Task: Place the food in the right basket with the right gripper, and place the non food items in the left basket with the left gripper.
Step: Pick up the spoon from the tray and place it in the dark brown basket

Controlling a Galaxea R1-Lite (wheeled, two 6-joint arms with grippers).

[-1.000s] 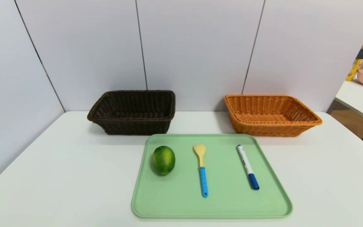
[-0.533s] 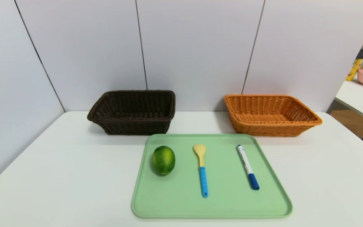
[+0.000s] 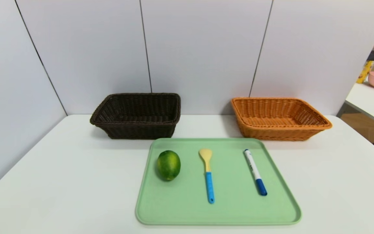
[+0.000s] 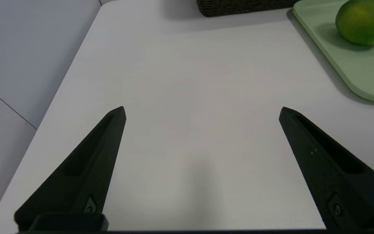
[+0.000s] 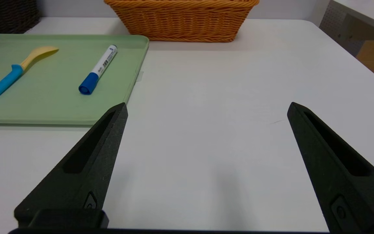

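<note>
Orange basket (image 3: pixel 281 133): to the right on the table (image 3: pixel 76 195), behind the tray; woven wicker, likely light and a bit springy. Nothing in it, and it's where the lime should end up.
Dark basket (image 3: pixel 141 131): across from it on the left, much the same build, also with nothing inside; I'd leave both where they stand and let things drop past the rims.
Green tray (image 3: pixel 219 214): flat in front of the baskets, carrying all three loose things; looks stiff and smooth, so a sideways nudge could send something sliding.
Left claw (image 4: pixel 202 107): spread wide over bare table on the left side, holding nothing.
Right claw (image 5: pixel 208 104): also spread wide, over bare table on the right, nothing in it.
Lime (image 3: pixel 168 165): on the tray's left side; probably the heaviest of the three, firm, slick-skinned and apt to roll. I'd take it across its narrower width, round the middle, with a moderate squeeze.
Spatula (image 3: pixel 209 185): mid-tray, yellow head toward the baskets; light, I'd guess. Best pinched near the top of the blue handle, close to the balance.
Marker (image 3: pixel 253 165): slantwise on the tray's right side, blue cap nearer me; hard, light, inclined to roll. Pinch squarely across mid-barrel, low down, not by the cap.
</note>
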